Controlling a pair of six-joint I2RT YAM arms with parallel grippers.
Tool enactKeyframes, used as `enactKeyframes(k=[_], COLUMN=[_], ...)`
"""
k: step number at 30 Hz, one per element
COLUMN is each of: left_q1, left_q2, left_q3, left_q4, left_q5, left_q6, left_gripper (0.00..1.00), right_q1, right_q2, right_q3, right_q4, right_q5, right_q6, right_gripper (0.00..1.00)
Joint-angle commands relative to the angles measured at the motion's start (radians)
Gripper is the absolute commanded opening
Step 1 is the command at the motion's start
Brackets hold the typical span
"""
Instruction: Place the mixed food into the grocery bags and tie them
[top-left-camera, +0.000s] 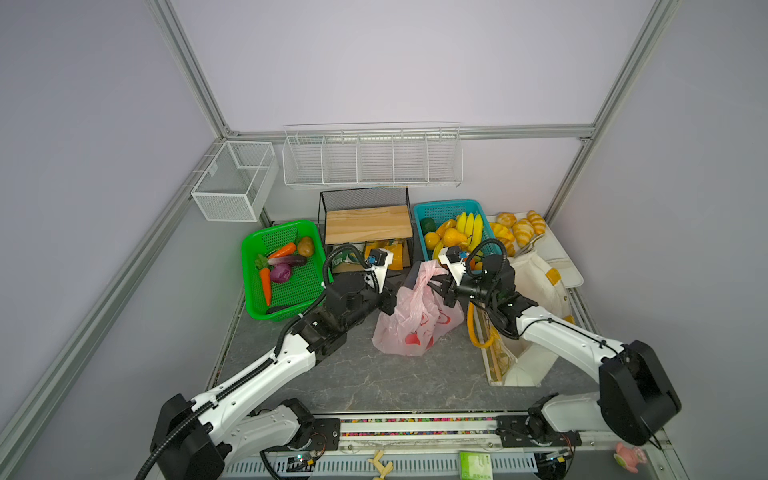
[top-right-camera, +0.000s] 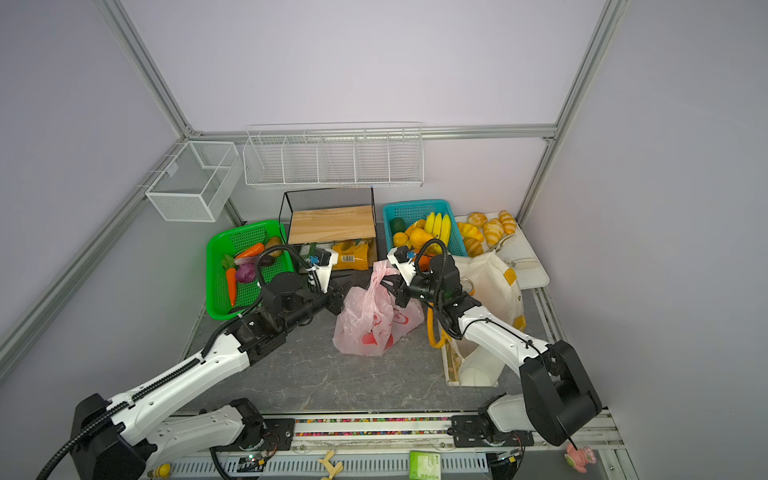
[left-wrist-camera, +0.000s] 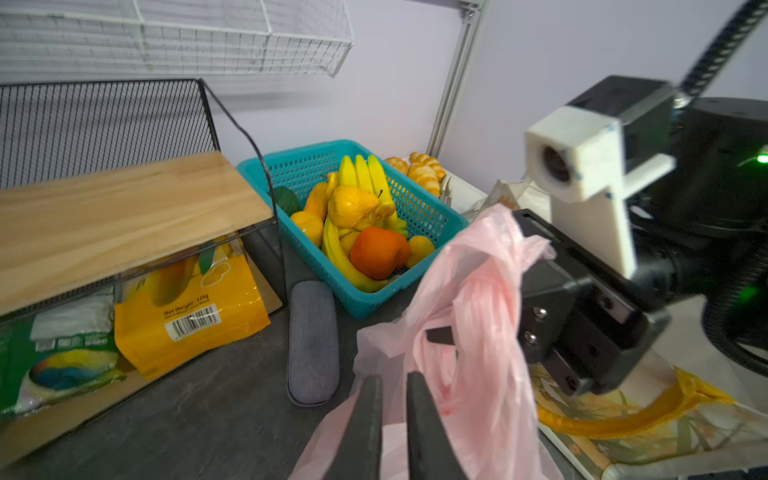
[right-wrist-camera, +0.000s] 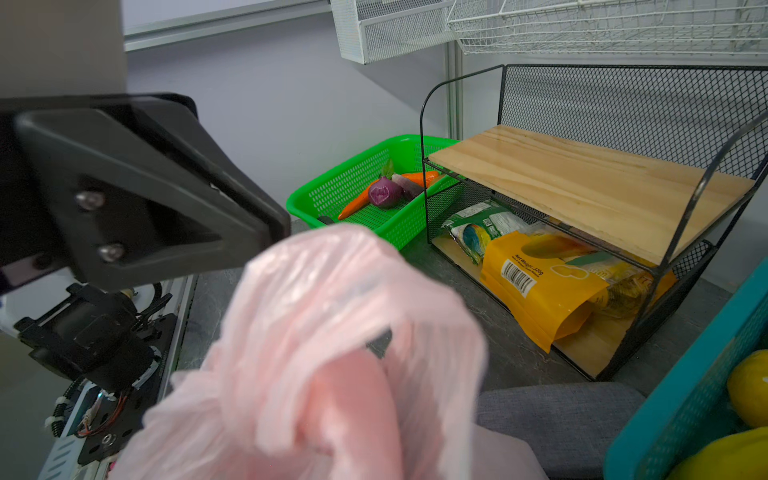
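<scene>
While right fingers (left-wrist-camera: 548, 307) pinch its handles (left-wrist-camera: 482, 282) (bunched), the pink bag (top-left-camera: 415, 324) stands.

Both top views sit high over the front edge of the table (top-left-camera: 374, 374), looking steeply down toward its back — whole scene. Wrist views are low and close — left faces the back-right corner, right the back-left; both share the wire shelf (left-wrist-camera: 124, 208) and pink bag (right-wrist-camera: 332, 332).

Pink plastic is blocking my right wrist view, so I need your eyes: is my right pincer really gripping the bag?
Observer: Yes. The left wrist view shows the right pincer shut on the pink bag's twisted handles.
Operator: And my other arm?
Observer: The left pincer is shut too, up by the bag's handles. Whether it pinches plastic, I cannot tell.
Operator: What's on the bag's right?
Observer: The cream tote lies there, close beside the bag.
</scene>
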Motion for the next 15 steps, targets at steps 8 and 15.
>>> enactKeyframes(k=[8,15], left_q1=[0.006,0.004], left_q2=[0.108,0.149], left_q3=[0.040,0.052], left_q4=[-0.080,-0.088], left_q5=[0.112,0.173], left_q6=[0.517,0.623], left_gripper=[0.14,0.28], right_q1=[0.014,0.027], right_q2=[-0.011,-0.016], right_q3=[0.006,0.029], right_q4=[-0.006,-0.049], right_q5=[0.017,0.054], right_q6=[0.026,0.084], right_gripper=[0.07,0.07])
